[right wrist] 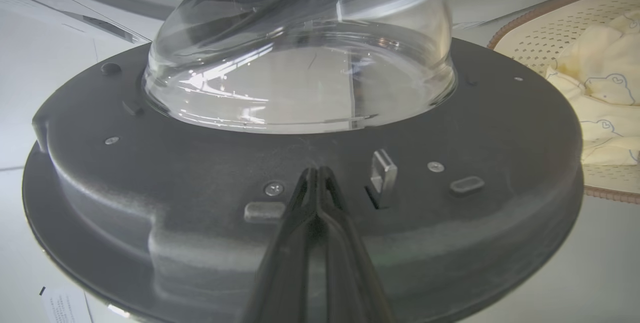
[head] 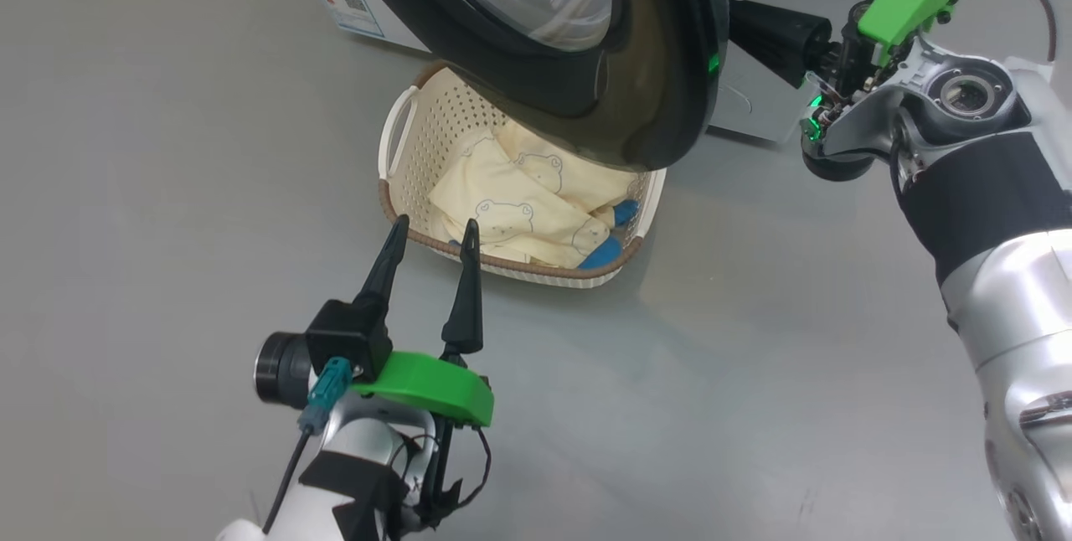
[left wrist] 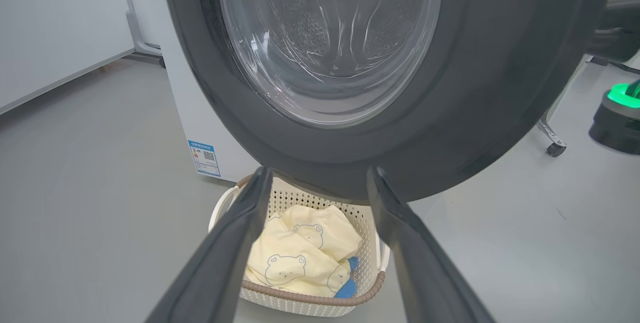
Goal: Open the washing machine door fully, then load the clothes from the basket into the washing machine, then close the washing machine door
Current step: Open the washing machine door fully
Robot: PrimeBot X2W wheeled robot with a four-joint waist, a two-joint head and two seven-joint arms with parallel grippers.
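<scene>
The clothes (head: 519, 198) lie in the basket (head: 435, 118), soft and light; a raised fold seems best to pinch. Near the basket the left claw (head: 435, 227) stands released. Above the basket the right claw (right wrist: 317, 175), clenched empty, meets the stiff washing machine door (head: 662, 89).

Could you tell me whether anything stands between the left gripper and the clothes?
Nothing visible: the open left gripper faces the clothes directly. The washing machine door overhangs only the far side of the basket.
</scene>
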